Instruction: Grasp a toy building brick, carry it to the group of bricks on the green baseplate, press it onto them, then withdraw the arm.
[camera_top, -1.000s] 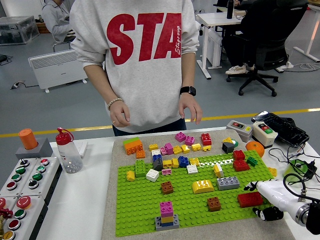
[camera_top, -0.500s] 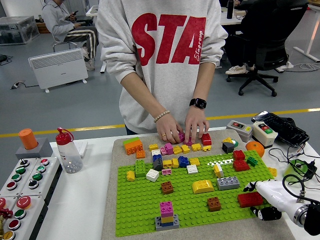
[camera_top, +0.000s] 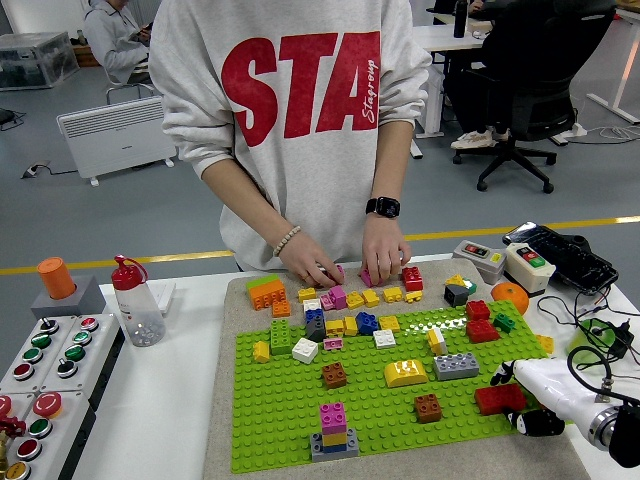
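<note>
The green baseplate (camera_top: 280, 420) lies on a grey mat and carries scattered bricks. A stack of pink, yellow, blue and grey bricks (camera_top: 334, 430) stands near its front edge. A red brick (camera_top: 497, 398) lies at the plate's right edge. My right hand (camera_top: 518, 400), white with black fingers (camera_top: 499, 375), comes in from the lower right. It is open, with fingers spread on both sides of the red brick's right end. Across the table, a person's two hands (camera_top: 385, 262) rest on the pink bricks (camera_top: 337, 296) by the mat's far edge.
A panel of buttons (camera_top: 40, 370) fills the lower left, with a clear bottle (camera_top: 135, 305) and an orange cylinder (camera_top: 57, 278) behind it. Switch boxes (camera_top: 525, 265), an orange ball (camera_top: 510, 297) and cables (camera_top: 600, 335) crowd the right side.
The person leaned in from standing and put both hands on the far pink bricks, then shifted left. My right hand edged slightly toward the red brick, which has not moved.
</note>
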